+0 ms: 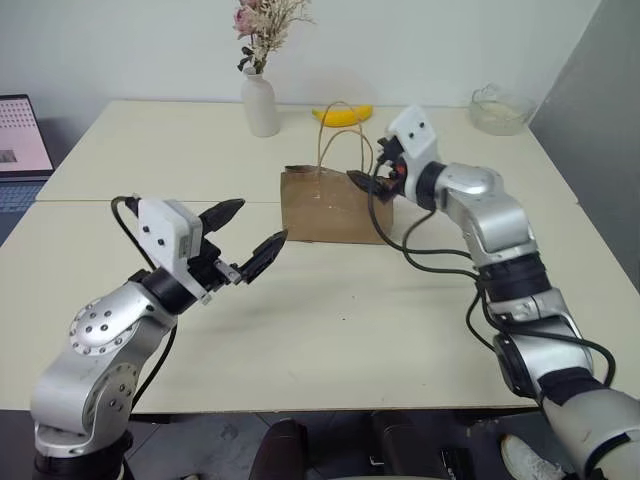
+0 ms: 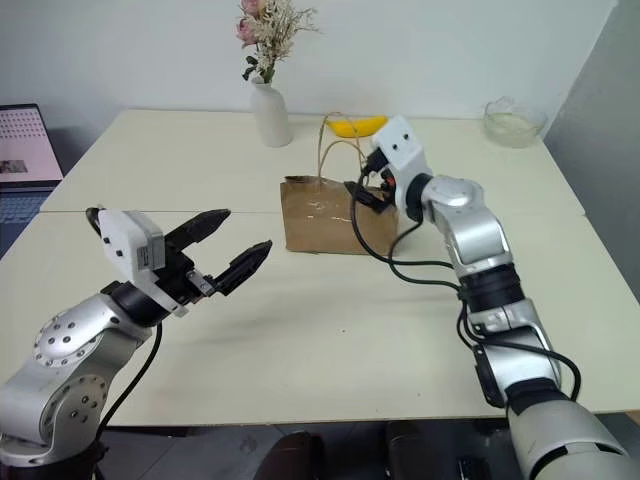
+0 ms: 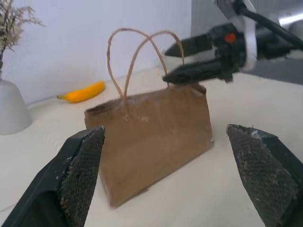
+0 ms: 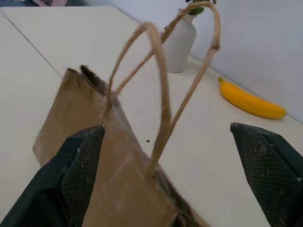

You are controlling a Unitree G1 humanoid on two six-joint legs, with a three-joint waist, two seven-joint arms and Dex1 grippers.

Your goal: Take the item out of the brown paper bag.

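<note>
A brown paper bag [image 1: 330, 206] is seen standing upright on the pale tabletop [image 1: 350, 320], near its middle, with two thin cord handles [image 1: 342, 135] looped above its top edge. The right claw [image 1: 372, 181] is held at the bag's upper right corner, level with the rim; its two black fingers are spread wide apart and nothing is gripped between them. In the right wrist view the handles and the bag's crumpled top edge are framed between those parted fingers [image 4: 78, 175]. Whether either fingertip touches the paper cannot be told. The left claw [image 1: 255, 236] is raised over the tabletop on the near left, apart from the bag and pointed toward it; its fingers [image 3: 80, 170] are likewise spread wide and empty, with the bag's broad face seen between them in the left wrist view. The item cannot be seen in any view (the bag's inside is hidden, so its place cannot be told). A yellow banana [image 1: 343, 116] lies on the tabletop behind the bag, and a white vase [image 1: 261, 103] with dried flowers stands to its left. A clear glass bowl [image 1: 497, 110] sits at the far right corner. A laptop screen [image 1: 22, 135] is visible beyond the tabletop's left edge.
</note>
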